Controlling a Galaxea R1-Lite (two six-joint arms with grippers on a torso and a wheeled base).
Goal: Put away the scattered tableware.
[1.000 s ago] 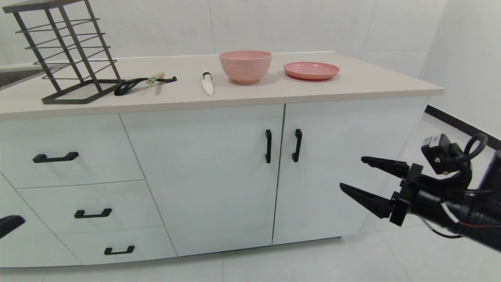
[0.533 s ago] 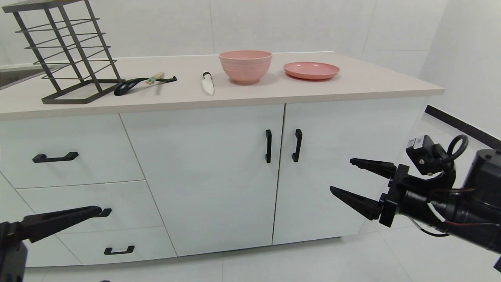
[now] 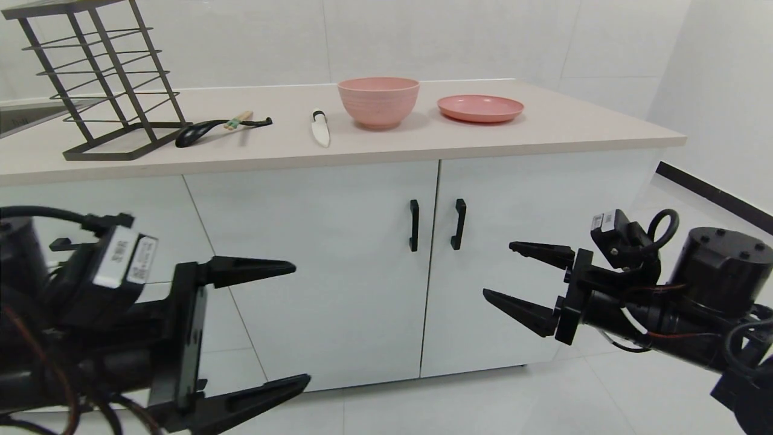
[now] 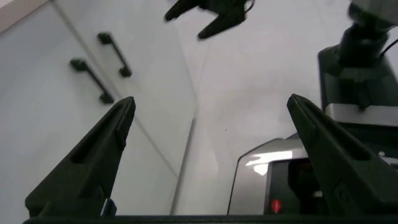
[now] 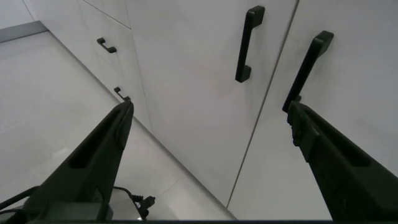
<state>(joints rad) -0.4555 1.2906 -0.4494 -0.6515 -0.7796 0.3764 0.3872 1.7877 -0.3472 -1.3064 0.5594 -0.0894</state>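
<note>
Our left pincer [image 3: 302, 322] hangs wide open with nothing between its fingers, low in front of the cupboard, well below the table top. Our right pincer [image 3: 497, 269] is also spread open and empty, held in front of the right cupboard door [image 3: 531, 254] and pointing toward it. In the right wrist view, the two black door handles [image 5: 249, 43] stand upright between its fingers. The left door [image 3: 314, 266] and a stack of drawers [image 3: 151, 302] lie behind our left pincer.

All the tableware rests above, on the beige table [image 3: 543, 136]. The pink bowl [image 3: 378, 99] stands upright near the middle. The pink plate [image 3: 480, 107] lies flat just to its right, apart from it. A white knife [image 3: 320, 128] with a dark end lies just left of the bowl, not touching it. Farther left, a black spoon [image 3: 199, 131] lies with a pair of wooden chopsticks [image 3: 240, 119] against its handle. The spoon's scoop end lies next to the foot of a black wire rack [image 3: 99, 78], which stands at the table's left end.
</note>
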